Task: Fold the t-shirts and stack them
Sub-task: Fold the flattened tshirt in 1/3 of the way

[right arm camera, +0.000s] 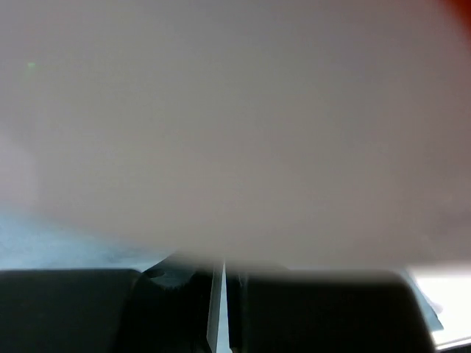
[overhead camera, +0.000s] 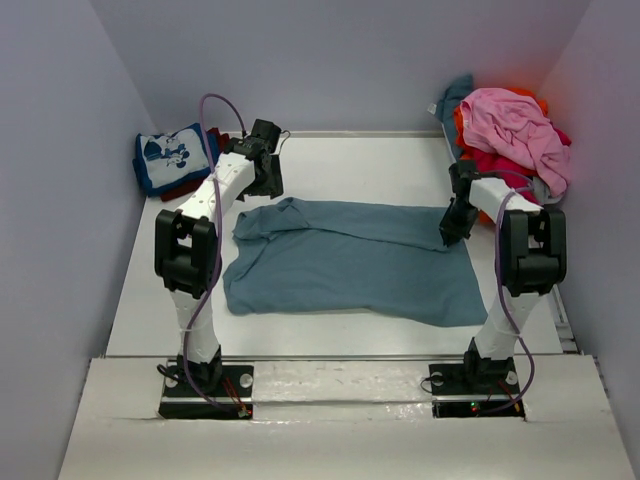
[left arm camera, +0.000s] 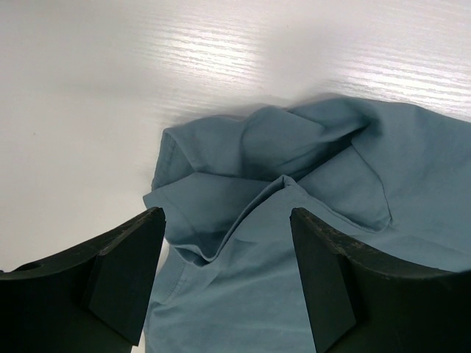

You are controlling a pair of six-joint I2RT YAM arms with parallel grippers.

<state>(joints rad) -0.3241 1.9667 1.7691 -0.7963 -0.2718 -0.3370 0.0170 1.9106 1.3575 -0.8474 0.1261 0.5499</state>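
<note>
Right wrist view is almost wholly blurred to a pale grey haze. Only the black right fingers read clearly, drawn together with a hairline slit between them. Whether any cloth is pinched in that slit cannot be made out.

The plain slate-blue cloth t-shirt lies spread across the middle of the white counter, rumpled along its far edge. From overhead the right fingers stand down on the shirt's far right corner, which they hide.

The left fingers stand wide apart and hold nothing. They hover above the shirt's far left corner, where a sleeve and bunched folds lie just ahead of the tips.

Far left, against the wall, sits a folded blue t-shirt with white cartoon print on top of a dark red one, mostly covered. Far right, a loose heap is topped by a pink t-shirt; red, orange and teal cloth shows only at its edges.
</note>
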